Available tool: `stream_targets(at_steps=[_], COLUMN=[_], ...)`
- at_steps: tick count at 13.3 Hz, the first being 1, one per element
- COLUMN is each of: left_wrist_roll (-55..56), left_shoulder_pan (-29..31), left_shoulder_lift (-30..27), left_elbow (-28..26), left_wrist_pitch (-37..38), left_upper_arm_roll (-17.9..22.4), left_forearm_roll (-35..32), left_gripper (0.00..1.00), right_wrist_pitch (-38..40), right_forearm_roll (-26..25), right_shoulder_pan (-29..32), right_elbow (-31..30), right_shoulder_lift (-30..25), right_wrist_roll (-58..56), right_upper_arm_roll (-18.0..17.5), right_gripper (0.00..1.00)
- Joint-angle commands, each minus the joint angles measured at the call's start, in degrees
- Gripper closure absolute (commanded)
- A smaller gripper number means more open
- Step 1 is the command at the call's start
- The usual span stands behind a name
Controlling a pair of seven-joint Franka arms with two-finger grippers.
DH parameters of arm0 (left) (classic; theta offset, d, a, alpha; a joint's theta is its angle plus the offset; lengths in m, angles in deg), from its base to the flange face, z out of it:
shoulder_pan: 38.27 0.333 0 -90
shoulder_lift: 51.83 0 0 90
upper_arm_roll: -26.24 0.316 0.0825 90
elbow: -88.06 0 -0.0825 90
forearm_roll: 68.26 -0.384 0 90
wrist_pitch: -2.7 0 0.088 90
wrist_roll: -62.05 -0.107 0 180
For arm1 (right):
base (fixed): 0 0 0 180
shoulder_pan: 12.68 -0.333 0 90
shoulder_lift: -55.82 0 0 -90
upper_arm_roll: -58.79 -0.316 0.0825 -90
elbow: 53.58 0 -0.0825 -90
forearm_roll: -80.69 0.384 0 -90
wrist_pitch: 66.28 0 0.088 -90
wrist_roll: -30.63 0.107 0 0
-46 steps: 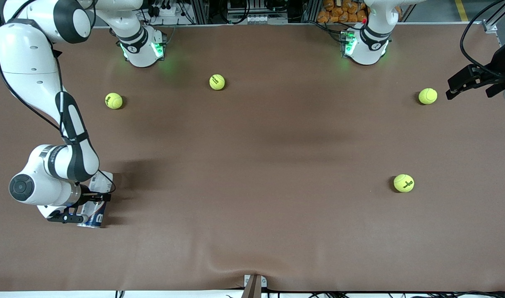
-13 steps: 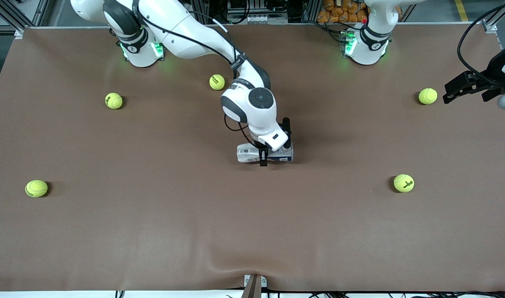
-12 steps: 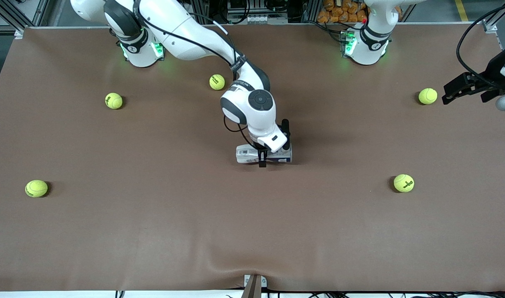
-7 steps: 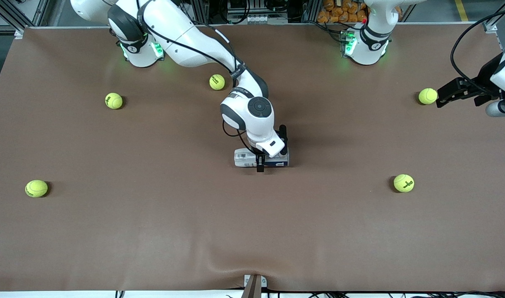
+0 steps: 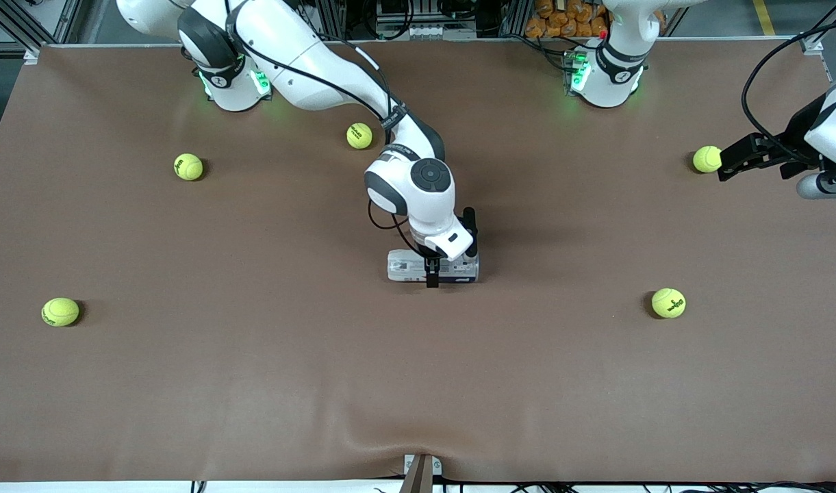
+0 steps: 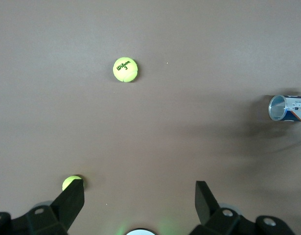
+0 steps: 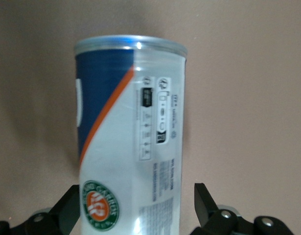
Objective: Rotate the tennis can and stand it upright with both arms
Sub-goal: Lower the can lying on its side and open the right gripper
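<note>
The tennis can (image 5: pixel 405 266) lies on its side in the middle of the table, its length running along the table. My right gripper (image 5: pixel 450 257) is down over it, open, one finger on each side of the can's middle. In the right wrist view the white, blue and orange label of the tennis can (image 7: pixel 130 127) fills the space between the fingers of the right gripper (image 7: pixel 135 205), with a small gap at one finger. My left gripper (image 5: pixel 729 161) hovers open and empty at the left arm's end of the table. Its wrist view shows the left gripper (image 6: pixel 139 200) and the tennis can's (image 6: pixel 287 107) round end.
Several yellow-green tennis balls lie scattered on the brown table: one (image 5: pixel 706 159) right beside the left gripper, one (image 5: pixel 668 302) nearer the front camera, one (image 5: pixel 359 135) near the right arm's forearm, and two (image 5: pixel 188 166) (image 5: pixel 60 311) at the right arm's end.
The right gripper has set the can down on the table and opened, letting go of it. The left arm has drifted a little toward the middle of the table.
</note>
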Motion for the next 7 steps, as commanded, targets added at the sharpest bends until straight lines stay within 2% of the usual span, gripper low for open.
stream_targets(at_steps=[1, 7], left_wrist_roll=[0.0, 0.1], left_shoulder_pan=[-0.1, -0.1], left_shoulder_lift=[0.2, 2.6], left_elbow=[0.4, 0.5], left_wrist_pitch=[0.1, -1.1], left_upper_arm_roll=[-0.2, -0.3], left_forearm_roll=[0.9, 3.4], left_gripper=[0.00, 0.00], right_wrist_pitch=[2.7, 5.8], right_forearm_roll=[-0.6, 0.3], right_shoulder_pan=[0.5, 0.4], right_elbow=[0.2, 0.0], right_shoulder_lift=[-1.9, -4.6], right_wrist_roll=[-0.7, -0.2], right_upper_arm_roll=[-0.9, -3.1], right_gripper=[0.00, 0.00])
